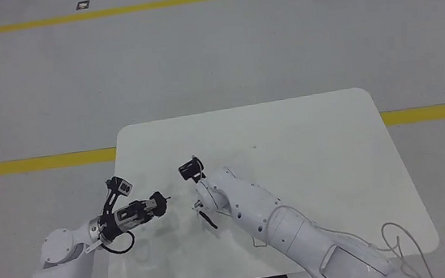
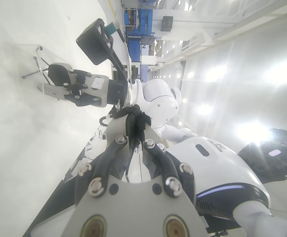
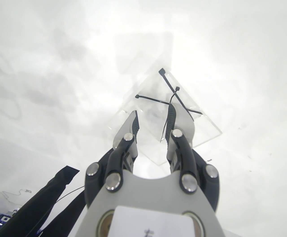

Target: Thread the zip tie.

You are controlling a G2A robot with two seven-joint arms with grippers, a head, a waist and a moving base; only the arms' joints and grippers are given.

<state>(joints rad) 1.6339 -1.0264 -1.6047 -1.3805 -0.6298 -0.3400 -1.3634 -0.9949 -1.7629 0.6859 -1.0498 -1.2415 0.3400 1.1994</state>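
Observation:
Three black zip ties (image 3: 170, 89) lie crossed on a clear plate (image 3: 201, 132) on the white table (image 1: 306, 155). My right gripper (image 3: 152, 112) hangs open just above them, one finger (image 3: 171, 116) over the crossing point, nothing between the fingers. From the left wrist view the right gripper (image 2: 46, 78) stands over the same plate (image 2: 44, 51) and its ties (image 2: 33, 71). My left gripper (image 2: 135, 114) is shut, held off the table a short way to the side; a thin black zip tie (image 2: 129, 166) trails back from between its fingers. In the top view the left gripper (image 1: 160, 201) faces the right gripper (image 1: 206, 216).
The table's near-left corner holds both grippers and the plate; its far and right parts are bare white surface. Small dark specks (image 3: 244, 128) dot the table beside the plate.

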